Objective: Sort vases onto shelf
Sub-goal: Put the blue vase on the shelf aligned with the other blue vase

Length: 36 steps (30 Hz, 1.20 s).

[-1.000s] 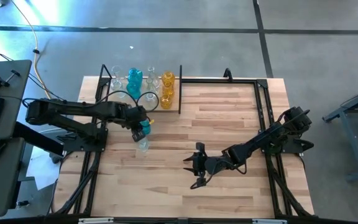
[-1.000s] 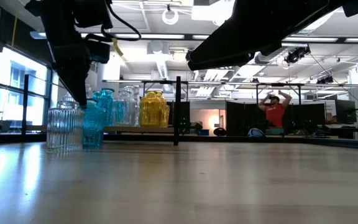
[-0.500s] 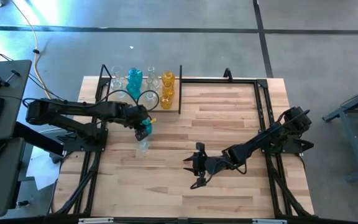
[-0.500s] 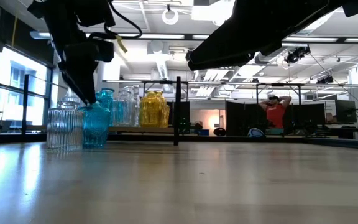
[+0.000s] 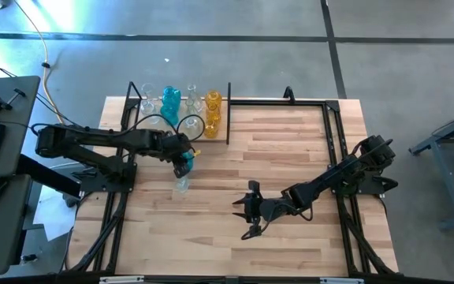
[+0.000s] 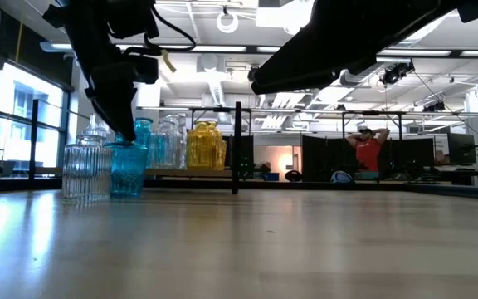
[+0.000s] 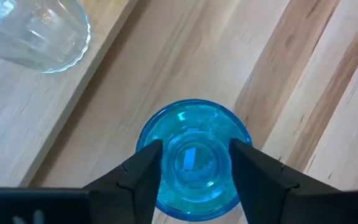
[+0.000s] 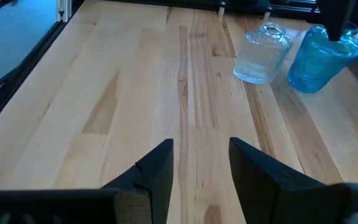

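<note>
Moved since a second ago: the left gripper [image 7: 194,163], slightly to the right over the standing teal-blue glass vase [image 7: 193,160]. Jaws straddle the neck; firm grip unconfirmed. Ribbed clear glass vase [image 5: 181,184] waits on the desk [image 5: 290,158]. Right gripper [image 5: 248,213] idle mid-desk, jaws parted, empty.

Overhead camera: straight down, whole table [image 5: 290,158]. Low camera: tabletop height, level, facing the far room. Wrist cameras: left close above a blue vase [image 7: 192,158]; right farther off, sharing that vase.
</note>
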Tool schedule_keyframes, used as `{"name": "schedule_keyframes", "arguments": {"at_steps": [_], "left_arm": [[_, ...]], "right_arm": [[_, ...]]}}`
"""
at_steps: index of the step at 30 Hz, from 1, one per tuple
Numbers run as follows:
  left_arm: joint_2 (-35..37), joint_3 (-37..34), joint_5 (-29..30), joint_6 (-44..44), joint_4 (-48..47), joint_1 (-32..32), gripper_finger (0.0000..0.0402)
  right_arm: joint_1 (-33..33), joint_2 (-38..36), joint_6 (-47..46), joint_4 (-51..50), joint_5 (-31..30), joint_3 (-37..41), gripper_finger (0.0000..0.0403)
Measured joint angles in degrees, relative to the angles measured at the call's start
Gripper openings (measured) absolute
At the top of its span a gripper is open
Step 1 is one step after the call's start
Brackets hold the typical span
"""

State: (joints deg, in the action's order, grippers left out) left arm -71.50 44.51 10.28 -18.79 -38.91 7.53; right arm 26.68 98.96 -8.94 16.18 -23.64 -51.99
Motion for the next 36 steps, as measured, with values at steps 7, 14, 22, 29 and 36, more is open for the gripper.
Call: {"name": "schedule_keyframes", "arguments": {"at_steps": [7, 14, 22, 29, 36], "left_arm": [[0.82, 0.09, 0.26, 0.9, -2.25, 0.02, 0.0137], [2.08, 3.33, 2.5, 0.47, -8.28, 2.13, 0.0137], [2.12, 9.69, 7.8, -2.86, -12.18, 9.3, 0.0137], [2.1, 9.64, 9.3, -3.06, -11.89, 15.38, 0.0137], [2.1, 9.64, 10.24, -2.08, -11.87, 17.7, 0.0137]], "right_arm": [[0.0, 0.0, -0.01, -0.09, 0.0, 0.0, 0.0138], [0.0, 0.0, -0.01, 0.05, -0.02, 0.0, 0.0138], [-0.01, 0.0, -0.01, -0.04, -0.01, -0.01, 0.0138], [0.0, 0.0, -0.01, -0.5, -0.01, 0.0, 0.0138], [-0.01, 0.0, -0.01, -0.55, 0.0, 0.0, 0.0138]]}}
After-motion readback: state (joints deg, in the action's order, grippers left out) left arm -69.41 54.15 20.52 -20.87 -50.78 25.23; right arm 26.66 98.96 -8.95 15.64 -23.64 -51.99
